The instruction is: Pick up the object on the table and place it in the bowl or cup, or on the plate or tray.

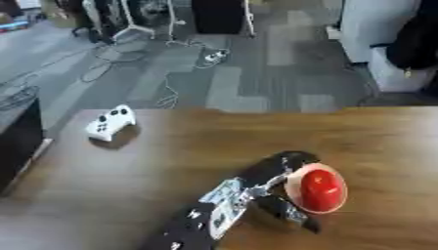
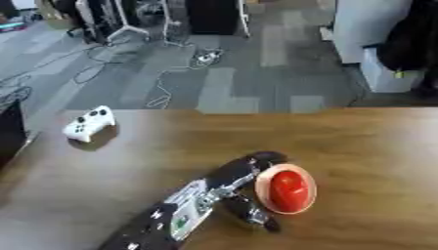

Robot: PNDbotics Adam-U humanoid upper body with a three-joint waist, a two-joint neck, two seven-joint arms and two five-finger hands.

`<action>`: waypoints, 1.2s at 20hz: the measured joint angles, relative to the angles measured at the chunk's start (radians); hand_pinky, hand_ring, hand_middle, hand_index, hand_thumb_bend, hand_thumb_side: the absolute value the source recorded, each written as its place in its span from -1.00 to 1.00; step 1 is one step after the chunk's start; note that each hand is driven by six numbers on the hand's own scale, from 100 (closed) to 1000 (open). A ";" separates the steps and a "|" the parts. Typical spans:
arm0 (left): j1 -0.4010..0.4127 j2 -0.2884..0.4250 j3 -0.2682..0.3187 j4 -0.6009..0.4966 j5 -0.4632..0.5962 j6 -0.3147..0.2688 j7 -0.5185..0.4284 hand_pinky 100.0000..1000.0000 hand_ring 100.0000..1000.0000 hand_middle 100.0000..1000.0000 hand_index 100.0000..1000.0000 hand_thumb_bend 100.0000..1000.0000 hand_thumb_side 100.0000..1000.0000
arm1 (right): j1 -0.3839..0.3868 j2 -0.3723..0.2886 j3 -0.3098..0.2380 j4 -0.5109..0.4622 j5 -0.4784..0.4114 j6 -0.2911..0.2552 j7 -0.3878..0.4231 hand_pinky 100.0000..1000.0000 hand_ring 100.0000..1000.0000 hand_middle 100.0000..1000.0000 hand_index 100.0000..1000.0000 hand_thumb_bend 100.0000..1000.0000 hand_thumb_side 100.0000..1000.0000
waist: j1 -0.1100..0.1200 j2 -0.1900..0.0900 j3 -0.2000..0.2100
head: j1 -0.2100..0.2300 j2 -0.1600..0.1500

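A pink plate (image 1: 295, 188) is seen on the wooden worktop (image 1: 171, 161), with a red rounded object (image 1: 323, 190) lying on it. The left robot hand (image 1: 287, 163) is positioned just beside the plate's left rim, touching it; whether its fingers are open or curled cannot be told. A white game controller (image 1: 110, 123) lies well apart, far left of the plate.
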 measured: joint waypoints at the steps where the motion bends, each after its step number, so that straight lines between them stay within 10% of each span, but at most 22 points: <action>1: 0.000 0.005 0.001 -0.007 -0.001 0.005 0.001 0.88 0.96 0.79 1.00 0.86 0.84 | 0.003 0.000 0.000 0.000 -0.001 0.000 0.000 -0.22 0.29 0.36 0.75 -1.00 0.42 | -0.001 -0.003 0.003 | 0.000 0.000; 24: 0.072 0.068 -0.057 -0.101 0.300 0.049 -0.038 0.11 0.46 0.44 0.90 0.44 0.88 | 0.029 -0.010 0.001 0.024 -0.022 0.005 0.013 -0.21 0.30 0.36 0.76 -1.00 0.43 | -0.008 -0.070 0.162 | -0.031 0.026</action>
